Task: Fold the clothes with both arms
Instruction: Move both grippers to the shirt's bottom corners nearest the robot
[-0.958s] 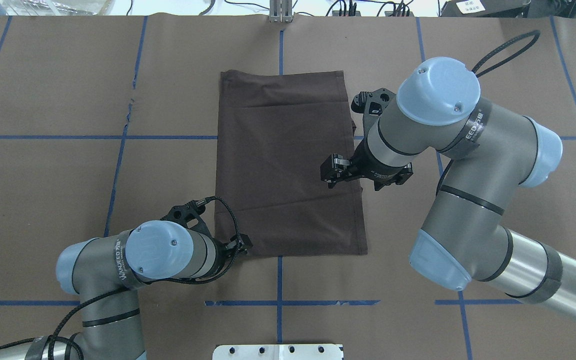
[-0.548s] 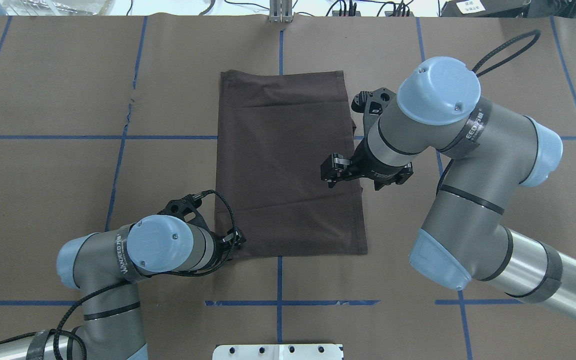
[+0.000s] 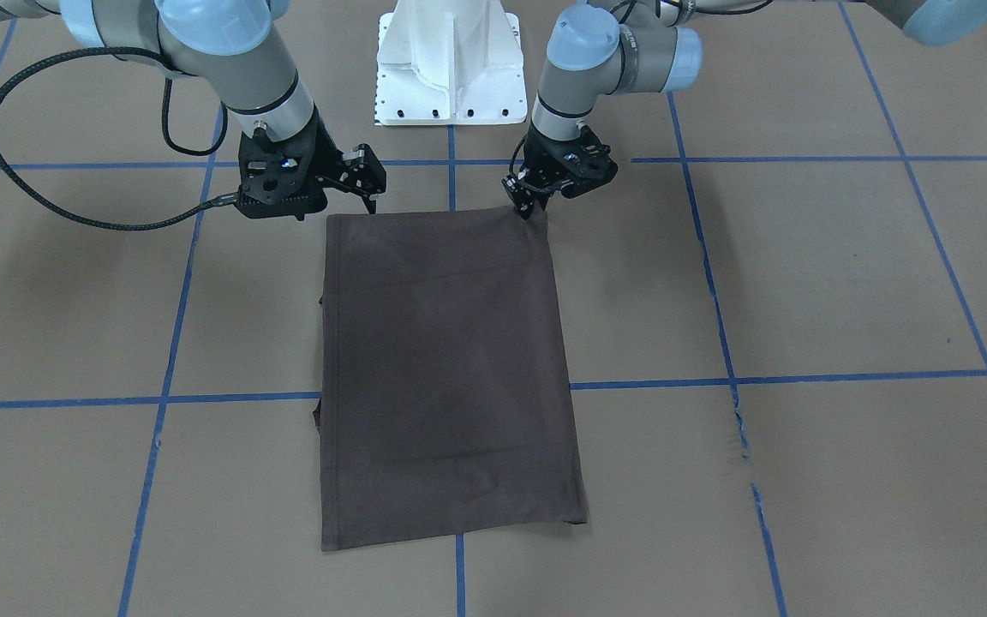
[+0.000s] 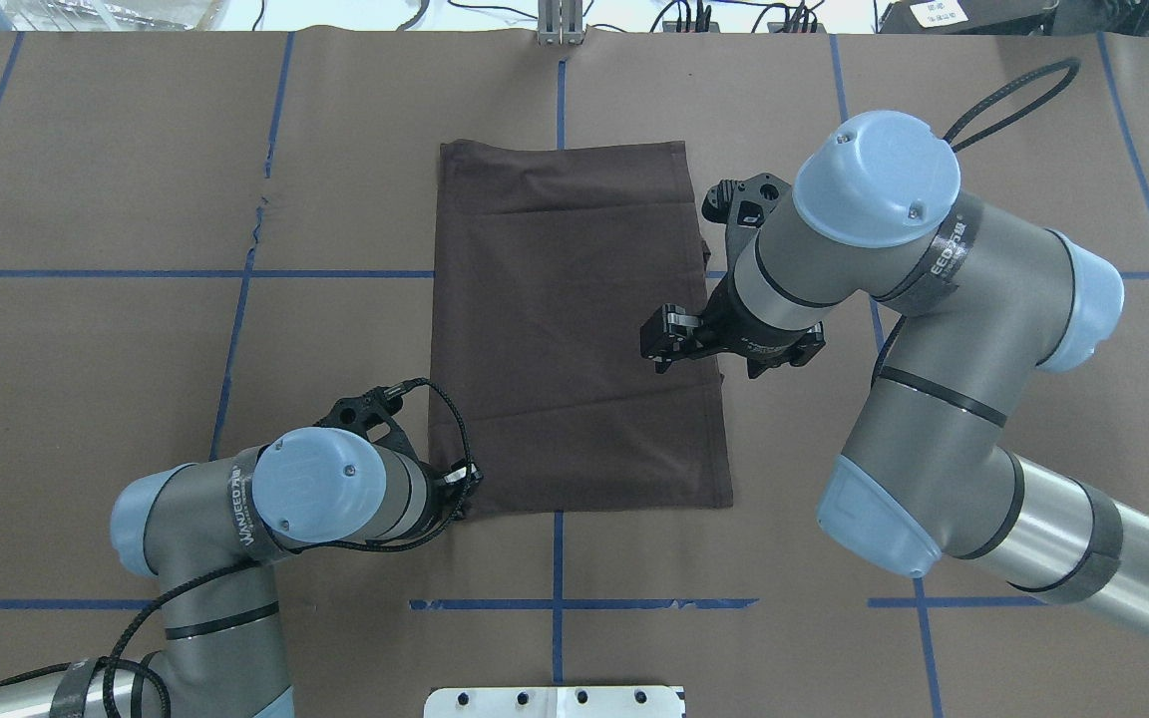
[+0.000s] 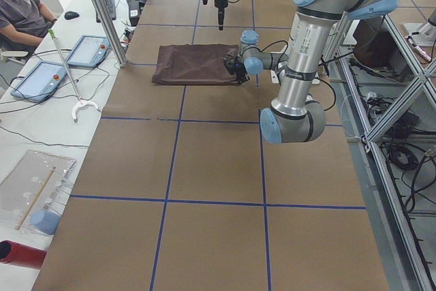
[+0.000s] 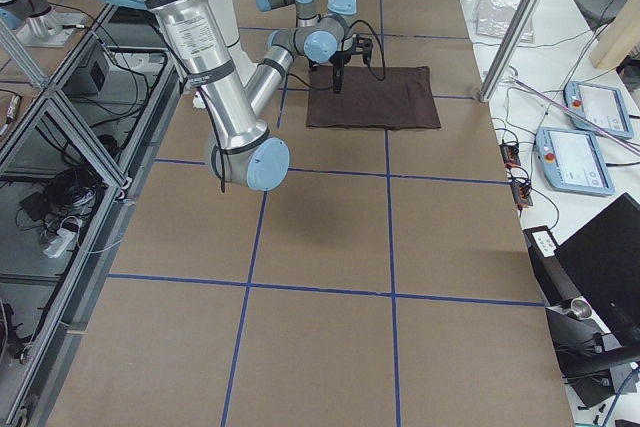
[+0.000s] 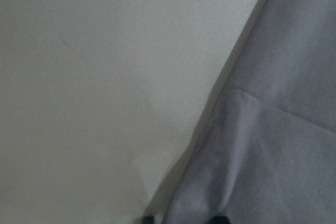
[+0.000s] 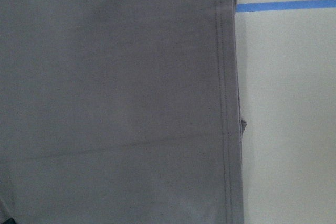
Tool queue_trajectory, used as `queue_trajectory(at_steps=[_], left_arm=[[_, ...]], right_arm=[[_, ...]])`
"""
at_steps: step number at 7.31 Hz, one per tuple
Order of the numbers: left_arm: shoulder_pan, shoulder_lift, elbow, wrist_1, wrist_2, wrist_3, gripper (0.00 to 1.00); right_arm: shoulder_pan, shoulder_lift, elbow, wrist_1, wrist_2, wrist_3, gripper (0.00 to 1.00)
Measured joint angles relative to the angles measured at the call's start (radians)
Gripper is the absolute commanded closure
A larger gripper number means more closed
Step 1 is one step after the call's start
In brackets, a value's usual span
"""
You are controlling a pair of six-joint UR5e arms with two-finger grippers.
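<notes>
My overhead camera looks down on a table (image 4: 136, 199) covered in brown paper and marked into squares with blue tape (image 4: 558, 558). Taking 12 o'clock as the side away from the robot, the dark brown shirt (image 4: 574, 299) lies flat at the table's centre. It is folded into a tall rectangle, with its long sides running from 12 to 6 o'clock. No collar or lettering shows.

The left gripper (image 4: 463, 491) is down at the shirt's 7 o'clock corner, touching the cloth. On the left wrist camera, two dark fingertips (image 7: 218, 219) sit at the bottom edge with puckered cloth between them. I cannot tell whether they are clamped on it.

The right gripper (image 4: 662, 349) hangs above the shirt's 3 o'clock edge, clear of the cloth. Its fingers look spread and hold nothing. The right wrist camera shows only smooth cloth, a stitched seam (image 8: 220, 77) and bare paper beside it.

The robot's white base (image 3: 451, 60) stands at 6 o'clock, apart from the shirt. In the left side camera, a person (image 5: 20, 5) sits at a bench beyond the table.
</notes>
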Motion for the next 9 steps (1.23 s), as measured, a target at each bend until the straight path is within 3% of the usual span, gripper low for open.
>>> queue_trajectory(at_steps=[3, 5, 7, 9], left_arm=[[-0.010, 0.001, -0.019, 0.002, -0.004, 0.010, 1.00], [-0.016, 0.001, -0.026, 0.002, -0.004, 0.028, 1.00], [-0.017, 0.000, -0.027, 0.002, -0.004, 0.049, 1.00], [-0.017, 0.001, -0.027, 0.000, -0.004, 0.053, 1.00]], right_arm=[[-0.003, -0.006, 0.001, 0.000, 0.000, 0.034, 0.00], [-0.036, -0.012, 0.004, 0.002, -0.009, 0.217, 0.00], [-0.122, -0.039, 0.005, 0.035, -0.112, 0.469, 0.00], [-0.208, -0.098, -0.011, 0.146, -0.229, 0.615, 0.00]])
